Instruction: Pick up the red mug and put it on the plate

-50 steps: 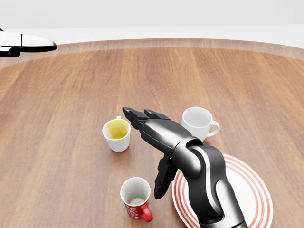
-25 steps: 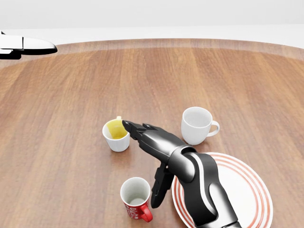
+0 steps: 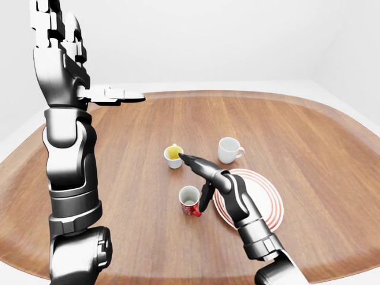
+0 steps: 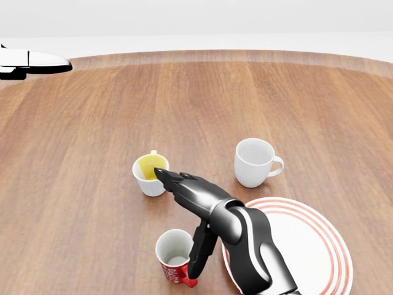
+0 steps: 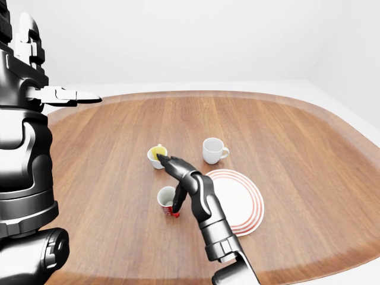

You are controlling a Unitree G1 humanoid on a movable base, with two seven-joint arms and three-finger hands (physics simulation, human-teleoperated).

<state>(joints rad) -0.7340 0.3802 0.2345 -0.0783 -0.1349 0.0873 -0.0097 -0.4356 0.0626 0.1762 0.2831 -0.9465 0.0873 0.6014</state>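
Note:
The red mug (image 4: 174, 272), white inside, stands upright at the bottom of the head view. Just to its right lies the white plate (image 4: 319, 243) with red rings. My right hand (image 4: 177, 222) is open over the table. Its fingers (image 4: 178, 184) stretch up-left to the rim of the yellow-lined mug, and its thumb (image 4: 200, 249) hangs down against the red mug's right side, hiding the handle. Nothing is held. My left hand (image 3: 95, 56) is raised high at the left, open and empty.
A white mug with a yellow inside (image 4: 150, 175) stands above the red mug, under my fingertips. A plain white mug (image 4: 253, 161) stands above the plate. All rest on a round wooden table (image 4: 92, 123) whose rim curves along the top.
My right hand has slid down and left, away from the white mug. Its thumb has come down beside the red mug. The mugs and plate have not moved; the left arm has sunk slightly.

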